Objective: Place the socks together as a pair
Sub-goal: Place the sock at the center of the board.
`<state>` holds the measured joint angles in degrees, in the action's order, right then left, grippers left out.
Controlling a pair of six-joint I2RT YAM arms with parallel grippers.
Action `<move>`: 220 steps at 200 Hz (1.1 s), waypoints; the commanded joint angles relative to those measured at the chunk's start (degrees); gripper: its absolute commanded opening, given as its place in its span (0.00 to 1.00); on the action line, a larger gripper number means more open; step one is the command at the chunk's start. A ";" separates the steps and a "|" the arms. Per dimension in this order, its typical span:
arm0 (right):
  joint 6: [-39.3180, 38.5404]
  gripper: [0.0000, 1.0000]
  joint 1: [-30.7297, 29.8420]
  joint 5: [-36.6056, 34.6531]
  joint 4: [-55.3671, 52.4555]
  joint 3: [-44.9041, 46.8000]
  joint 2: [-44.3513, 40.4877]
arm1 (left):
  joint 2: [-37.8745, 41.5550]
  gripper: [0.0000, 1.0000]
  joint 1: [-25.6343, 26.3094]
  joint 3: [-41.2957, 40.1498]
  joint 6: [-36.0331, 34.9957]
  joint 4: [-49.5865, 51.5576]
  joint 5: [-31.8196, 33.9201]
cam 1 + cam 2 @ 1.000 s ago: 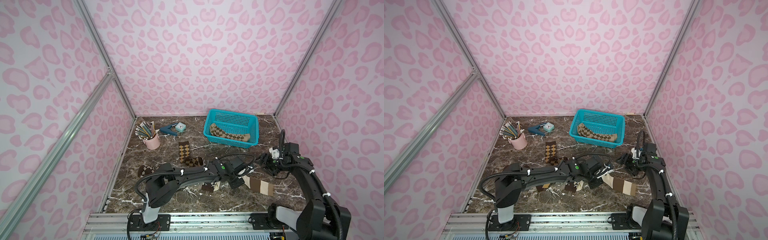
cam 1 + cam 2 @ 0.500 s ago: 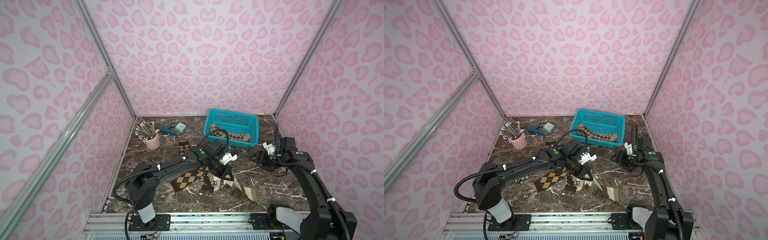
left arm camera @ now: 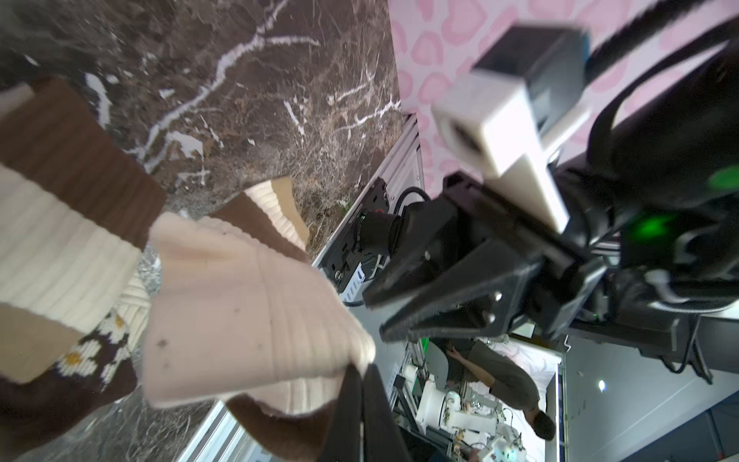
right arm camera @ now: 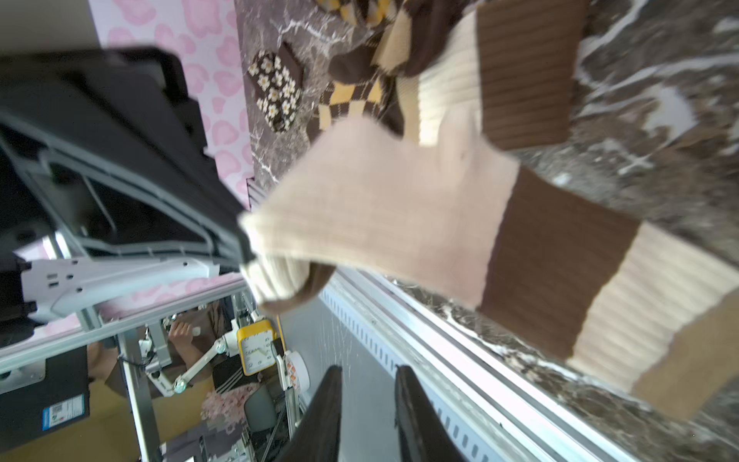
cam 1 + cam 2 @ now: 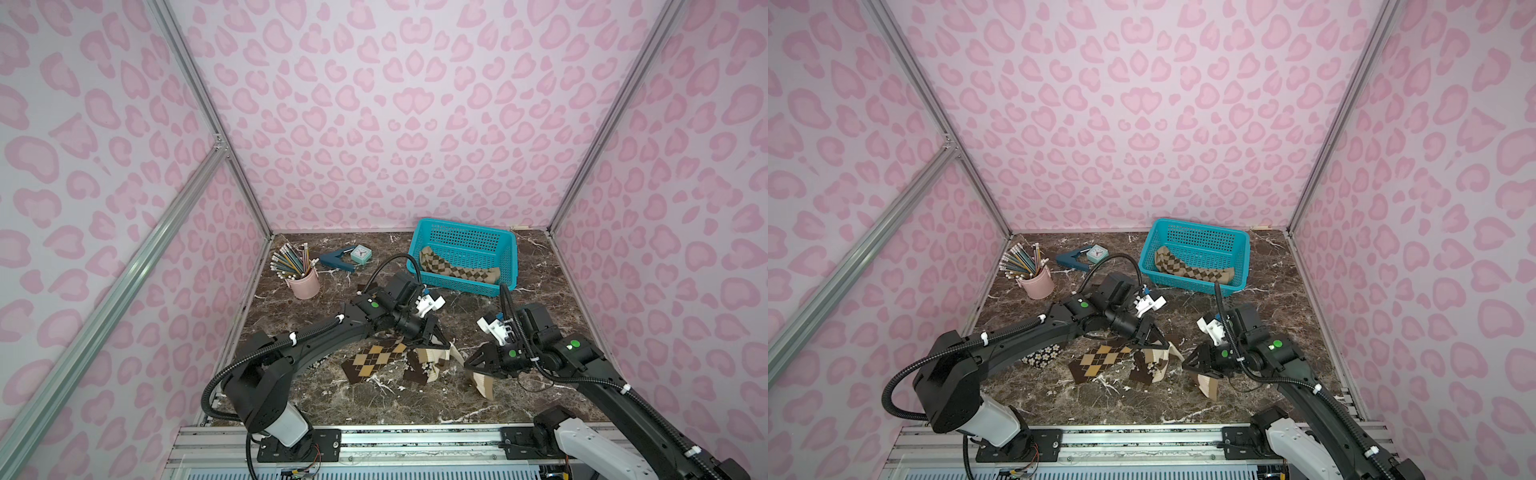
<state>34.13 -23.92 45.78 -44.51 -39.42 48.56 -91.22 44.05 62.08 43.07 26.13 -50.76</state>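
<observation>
Pinching cream end of striped sock in shut left jaws, raised off surface, with far end trailing below right jaws. Holding right jaws slightly apart, empty. Could slip from thin pinch if tugged; could clip left jaws when closing in; could drag second striped sock along.

left tool dragged striped sock leftward, right tool raised beside it, narrowing
</observation>
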 commanded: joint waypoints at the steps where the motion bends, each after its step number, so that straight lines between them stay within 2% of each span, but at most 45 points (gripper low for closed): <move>1: 7.45 0.29 -4.94 0.41 4.23 1.93 -2.16 | 1.49 0.04 -0.12 -0.47 3.88 -7.32 -2.29; 37: 16.77 0.25 -13.82 -3.40 16.51 8.25 -1.03 | 3.14 0.04 -0.28 -2.73 5.98 -10.26 -2.33; 86: 18.74 0.26 -14.83 -14.88 22.50 5.24 8.31 | 6.71 0.04 -0.25 -5.14 7.82 -11.22 -1.54; 117: 16.18 0.26 -8.95 -19.58 21.79 2.29 13.31 | 9.91 0.04 -0.32 -8.43 10.07 -12.69 -0.62; 153: 9.08 0.27 -1.78 -19.21 21.79 -5.20 20.84 | 12.09 0.04 -1.92 -11.05 12.76 -14.61 1.26; 189: 3.00 0.29 -0.95 -15.94 20.36 -14.48 34.93 | 12.98 0.04 -5.36 -13.08 14.12 -15.80 1.81; 220: 1.29 0.34 -1.02 -16.54 19.33 -16.83 36.36 | 13.67 0.04 -12.18 -16.77 12.83 -16.09 1.50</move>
<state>39.00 -24.99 28.95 -23.86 -54.43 84.82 -77.89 35.88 47.44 56.55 13.04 -49.43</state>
